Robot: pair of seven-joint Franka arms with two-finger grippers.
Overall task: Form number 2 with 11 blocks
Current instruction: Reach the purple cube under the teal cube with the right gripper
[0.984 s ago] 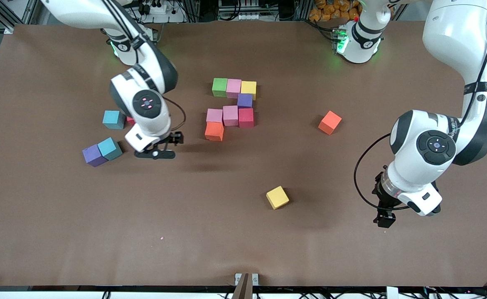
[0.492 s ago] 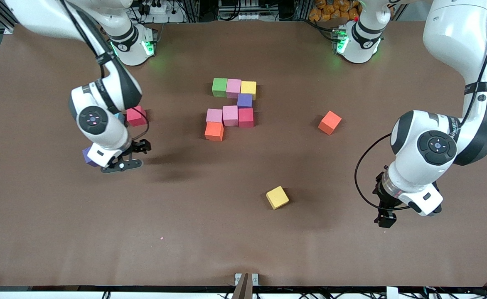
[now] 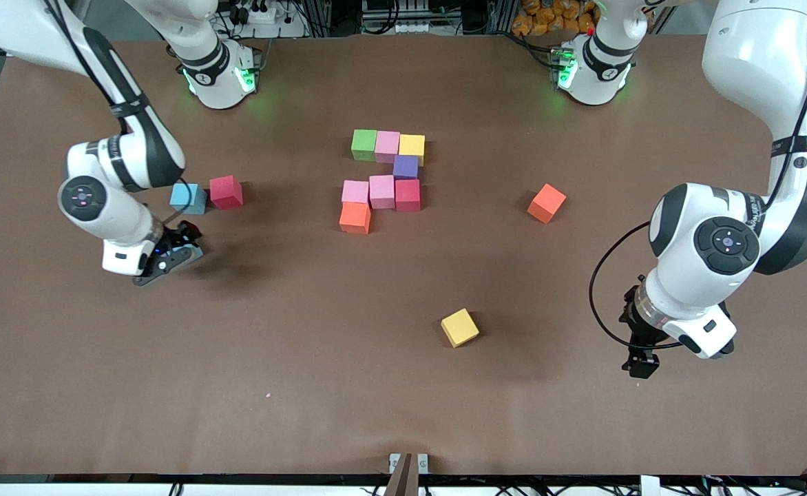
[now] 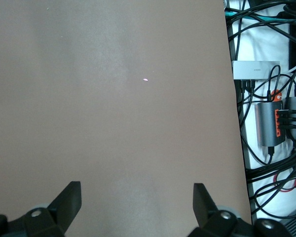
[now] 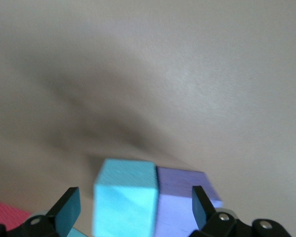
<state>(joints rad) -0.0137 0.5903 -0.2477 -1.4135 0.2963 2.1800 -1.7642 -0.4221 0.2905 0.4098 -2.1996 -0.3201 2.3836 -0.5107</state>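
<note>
Overhead, a brown table [image 3: 403, 386] is seen, with cables and power supplies [image 4: 274, 123] off its edge. Eight blocks [image 3: 383, 180] are clustered mid-table as a partial number 2. The right gripper [image 5: 133, 210], jaws spread and empty, is held over a light blue cube [image 5: 124, 200] (touching a purple cube [image 5: 182, 197]). The left gripper [image 4: 138, 205] waits open near the left arm's end. No writing is legible.

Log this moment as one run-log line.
digit: eight foam cubes placed | right gripper: open over light blue cube and purple cube | left gripper: open, waiting over bare table
</note>
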